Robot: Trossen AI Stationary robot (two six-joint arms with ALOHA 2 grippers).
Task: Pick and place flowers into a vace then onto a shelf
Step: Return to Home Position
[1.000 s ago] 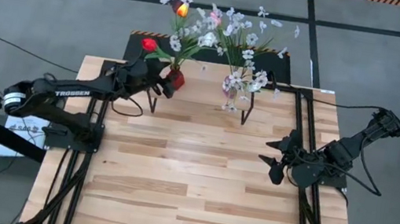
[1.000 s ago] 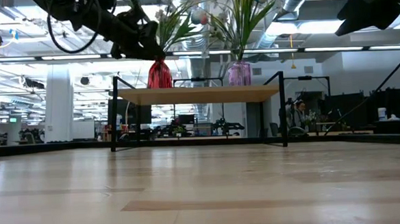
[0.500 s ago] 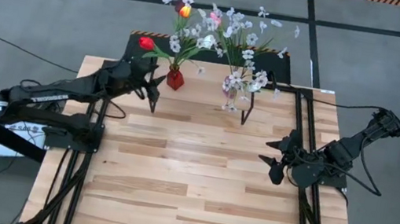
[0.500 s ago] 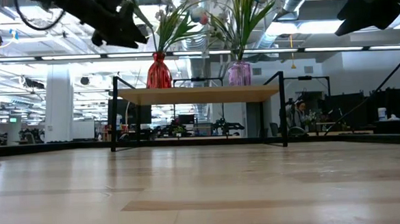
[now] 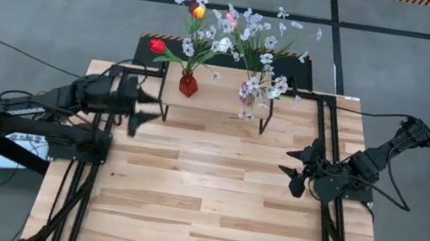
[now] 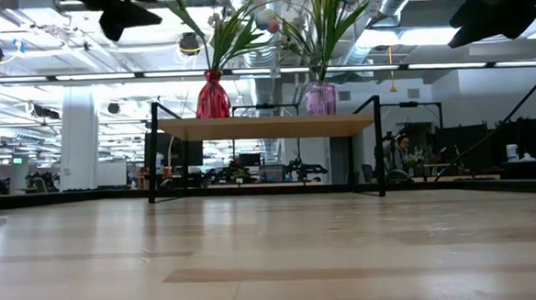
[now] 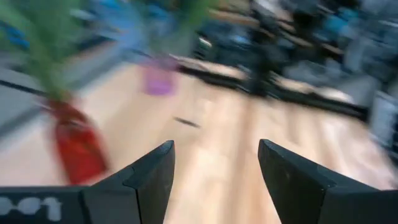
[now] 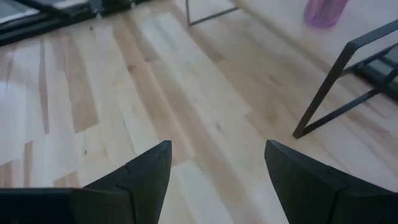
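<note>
Both vases stand on the shelf point(image 6: 267, 127) at the far edge of the tabletop point(image 5: 204, 196), the red vase point(image 5: 189, 85) towards its left end and the pink vase point(image 6: 320, 98) towards its right. The flowers point(image 5: 232, 33) fan out of them, white sprays mixed with tulip heads. From where things sit, the placing looks done and only the retreat is left. The left pincer point(image 5: 146, 112) hangs over the tabletop's left side, near the shelf's left front leg and apart from the red vase, its fingers spread wide and carrying nothing. To finish tidily, I would say it should draw straight back towards its own base, staying away from that dark leg and from the red tulip point(image 5: 158, 46) that leans out to the left, since a brushed stem could tip the vase. The right pincer point(image 5: 288, 171) waits low at the tabletop's right side, also released and empty, and that folded pose looks like the one to match. The tabletop is pale slatted wood, bare in front of the shelf. It stands on a grey floor point(image 5: 411, 64) crossed by dark tape lines. Beyond is a bright open workroom with ceiling ducts and strip lights, and a person point(image 6: 401, 152) sits far at the back.
</note>
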